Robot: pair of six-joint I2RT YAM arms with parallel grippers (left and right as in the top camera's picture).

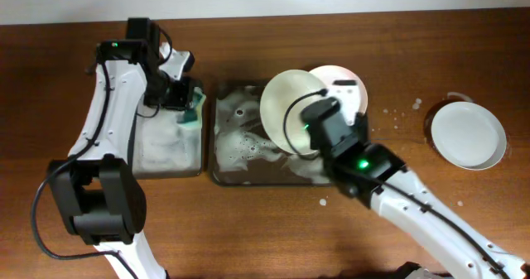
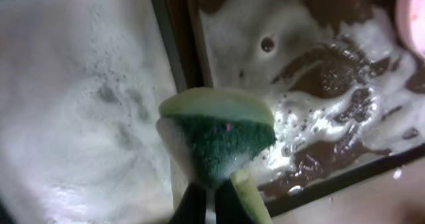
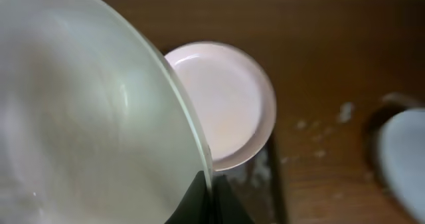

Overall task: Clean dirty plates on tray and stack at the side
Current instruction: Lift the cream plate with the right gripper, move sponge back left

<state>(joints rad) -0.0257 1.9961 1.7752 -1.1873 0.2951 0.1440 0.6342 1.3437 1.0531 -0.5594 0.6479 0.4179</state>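
My right gripper [image 1: 319, 117] is shut on the rim of a pale mint plate [image 1: 290, 109] and holds it tilted above the foamy dark tray [image 1: 240, 151]. The plate fills the left of the right wrist view [image 3: 86, 117], with the gripper [image 3: 211, 191] clamped on its edge. A pale pink plate [image 1: 344, 84] lies in the tray's far right corner; it also shows in the right wrist view [image 3: 226, 101]. A white plate [image 1: 468, 134] lies on the tabletop at the right. My left gripper [image 2: 212, 197] is shut on a green sponge [image 2: 216, 141], over the gap between the two trays.
A smaller tray [image 1: 166, 146] full of white foam lies left of the main tray. The main tray's foam-streaked floor shows in the left wrist view [image 2: 319, 78]. Soap splashes [image 1: 397, 113] fleck the wood between the tray and the white plate.
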